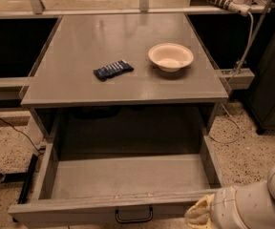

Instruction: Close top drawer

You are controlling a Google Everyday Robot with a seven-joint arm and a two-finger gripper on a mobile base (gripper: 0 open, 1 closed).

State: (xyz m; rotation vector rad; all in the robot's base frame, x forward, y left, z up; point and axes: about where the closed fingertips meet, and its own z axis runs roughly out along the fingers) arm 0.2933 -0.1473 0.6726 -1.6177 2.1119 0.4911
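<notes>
Jaws' spread could not be told; gripper (200,215) sat lower right, at front of open top drawer (70,213), likely placed for pushing.

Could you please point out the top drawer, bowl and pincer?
top drawer (128,175): camera view, bare inner floor.
bowl (171,57): camera view, hollow centre.
pincer (198,216): camera view, lower right by drawer front, pale tip.
</notes>
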